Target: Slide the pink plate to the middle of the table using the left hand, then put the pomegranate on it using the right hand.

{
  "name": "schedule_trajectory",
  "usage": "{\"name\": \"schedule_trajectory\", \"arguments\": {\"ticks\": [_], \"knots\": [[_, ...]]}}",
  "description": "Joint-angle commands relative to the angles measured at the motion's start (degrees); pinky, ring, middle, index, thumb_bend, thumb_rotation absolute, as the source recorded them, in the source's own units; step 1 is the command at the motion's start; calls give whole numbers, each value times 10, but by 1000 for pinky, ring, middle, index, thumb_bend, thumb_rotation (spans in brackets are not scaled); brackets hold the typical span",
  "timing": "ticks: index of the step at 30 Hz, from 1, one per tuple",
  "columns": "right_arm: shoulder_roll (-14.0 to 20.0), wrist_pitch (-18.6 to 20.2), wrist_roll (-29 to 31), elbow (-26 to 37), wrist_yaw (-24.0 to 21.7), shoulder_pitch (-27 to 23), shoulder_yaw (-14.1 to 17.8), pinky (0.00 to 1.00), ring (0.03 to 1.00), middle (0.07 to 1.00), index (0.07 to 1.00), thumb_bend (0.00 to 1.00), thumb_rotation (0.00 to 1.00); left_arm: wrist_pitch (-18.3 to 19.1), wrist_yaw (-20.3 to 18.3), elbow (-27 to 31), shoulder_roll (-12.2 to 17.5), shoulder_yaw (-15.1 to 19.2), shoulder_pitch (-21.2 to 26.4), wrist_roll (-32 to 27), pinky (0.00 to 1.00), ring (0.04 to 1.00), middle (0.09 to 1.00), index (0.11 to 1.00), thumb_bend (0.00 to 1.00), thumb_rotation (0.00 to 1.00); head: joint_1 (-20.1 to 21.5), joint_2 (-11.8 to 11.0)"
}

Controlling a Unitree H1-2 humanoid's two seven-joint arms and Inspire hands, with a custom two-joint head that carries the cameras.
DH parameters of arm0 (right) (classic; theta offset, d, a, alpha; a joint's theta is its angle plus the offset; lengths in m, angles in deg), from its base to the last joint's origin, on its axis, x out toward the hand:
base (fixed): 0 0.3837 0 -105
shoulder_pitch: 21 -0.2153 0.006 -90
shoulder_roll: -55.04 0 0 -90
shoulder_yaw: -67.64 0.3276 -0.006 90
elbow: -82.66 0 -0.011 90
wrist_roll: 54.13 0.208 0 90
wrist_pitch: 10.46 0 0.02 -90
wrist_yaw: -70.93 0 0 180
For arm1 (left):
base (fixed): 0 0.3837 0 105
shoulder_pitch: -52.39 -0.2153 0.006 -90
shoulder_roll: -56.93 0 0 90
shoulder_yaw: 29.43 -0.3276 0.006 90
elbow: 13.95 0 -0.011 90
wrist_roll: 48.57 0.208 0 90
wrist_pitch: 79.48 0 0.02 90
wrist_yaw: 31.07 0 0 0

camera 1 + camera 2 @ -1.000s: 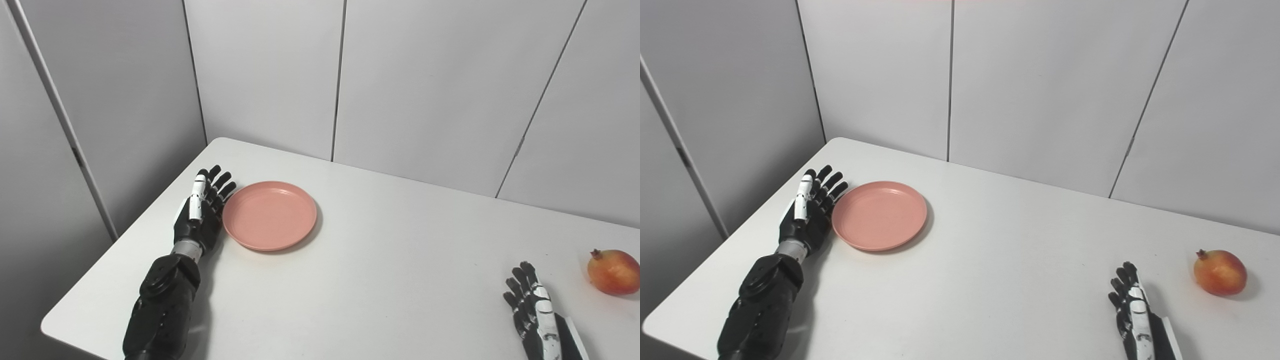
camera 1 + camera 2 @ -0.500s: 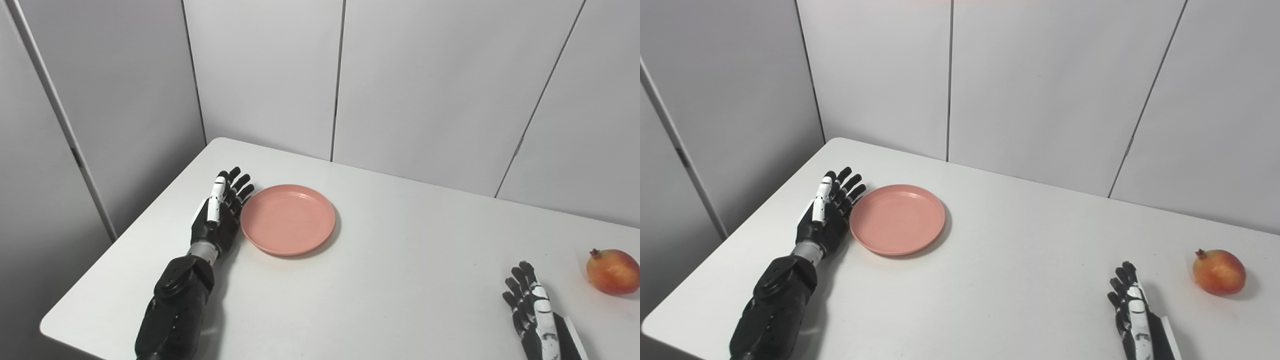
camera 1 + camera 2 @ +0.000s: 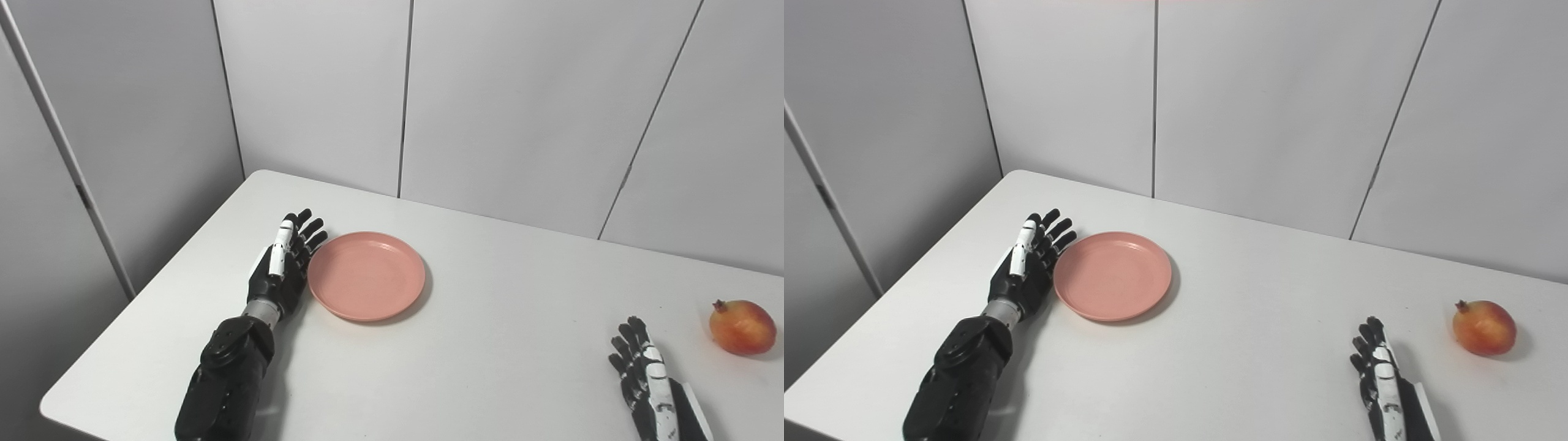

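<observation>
A round pink plate (image 3: 366,275) lies flat on the white table (image 3: 490,343), left of its middle. My left hand (image 3: 283,264) stands on edge with its fingers straight and apart, pressed against the plate's left rim, holding nothing. A red-orange pomegranate (image 3: 742,318) sits near the table's right side. My right hand (image 3: 644,375) rests open at the front right, fingers spread, a short way left of and nearer than the pomegranate, not touching it.
Grey wall panels (image 3: 502,104) stand close behind the table's far edge and along its left side. The table's left front corner (image 3: 55,404) is near my left forearm (image 3: 226,380).
My left hand has pushed the pink plate to the right across the table, staying against its left rim. The camera has shifted a little. The right hand and pomegranate have stayed in place.
</observation>
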State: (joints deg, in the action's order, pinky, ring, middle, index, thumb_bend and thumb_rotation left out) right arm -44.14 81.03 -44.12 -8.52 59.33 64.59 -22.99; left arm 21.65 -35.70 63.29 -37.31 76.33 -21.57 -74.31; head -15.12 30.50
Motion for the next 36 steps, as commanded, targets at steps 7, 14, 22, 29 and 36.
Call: {"name": "schedule_trajectory", "arguments": {"ticks": [7, 14, 22, 29, 36], "knots": [[-9, -4, -1, 2, -2, 4, -8, 1000, 1000, 1000, 1000, 360, 1000, 15, -5, 8, -8, -16, 16, 8, 940, 933, 937, 932, 385, 1000, 11, 0], [-11, -9, -4, -3, -1, 3, -10, 1000, 1000, 1000, 1000, 357, 1000, 19, -4, 16, -12, -27, 19, 19, 914, 920, 927, 920, 378, 1000, 16, 1], [-15, -3, -4, 2, 2, 5, -8, 1000, 1000, 1000, 1000, 379, 1000, 28, -1, 25, -23, -40, 19, 33, 919, 922, 928, 919, 387, 1000, 31, 8], [-22, -5, -16, 5, 13, 6, -11, 1000, 1000, 1000, 1000, 394, 1000, 29, -7, 23, -36, -57, 20, 37, 930, 932, 931, 930, 395, 1000, 45, 13], [-25, -2, -9, 7, 10, 8, -10, 1000, 1000, 1000, 1000, 379, 1000, 29, 0, 25, -56, -79, 23, 53, 910, 912, 913, 909, 403, 1000, 55, 18]]}}
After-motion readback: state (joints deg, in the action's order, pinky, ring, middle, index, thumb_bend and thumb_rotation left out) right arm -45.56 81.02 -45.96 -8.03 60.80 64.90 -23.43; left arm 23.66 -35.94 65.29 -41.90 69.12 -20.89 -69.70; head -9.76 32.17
